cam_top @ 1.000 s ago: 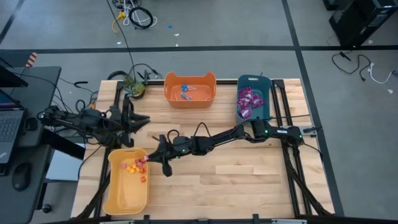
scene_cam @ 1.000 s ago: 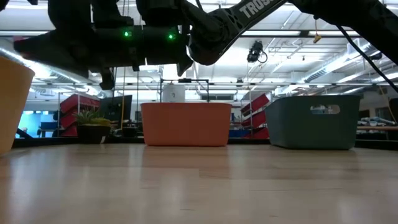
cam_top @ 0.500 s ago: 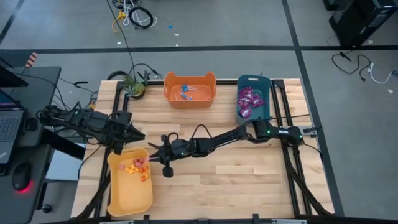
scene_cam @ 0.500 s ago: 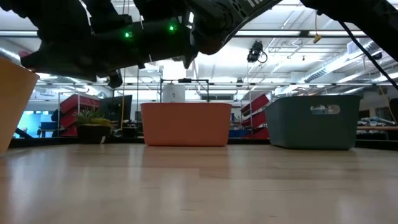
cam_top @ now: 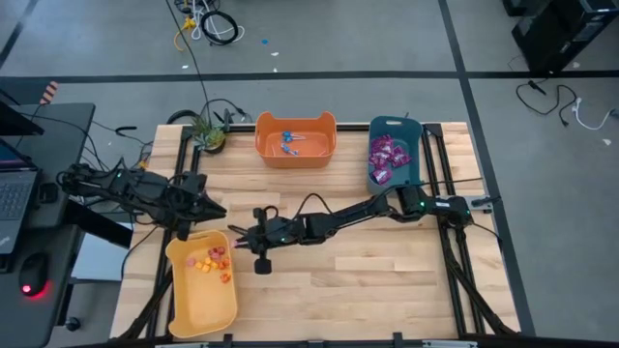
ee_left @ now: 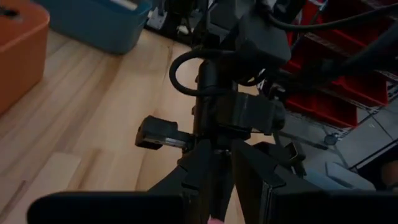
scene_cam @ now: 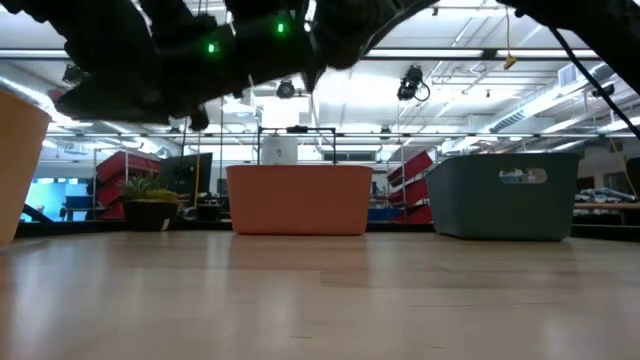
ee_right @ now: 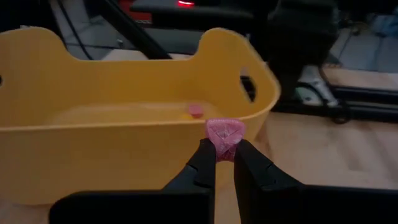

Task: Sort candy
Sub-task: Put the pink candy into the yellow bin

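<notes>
Candy piece [ee_right: 225,138], pink, pinched by right gripper [ee_right: 224,157] just short of yellow bin [ee_right: 74,81]'s wall; early release would drop it outside.

No legible text, label or number on anything

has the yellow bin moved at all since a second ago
Yes. In the high view the yellow bin has slid toward the table's near edge, farther from the orange bin, which stayed put. The left claw sits by its far rim.
</notes>
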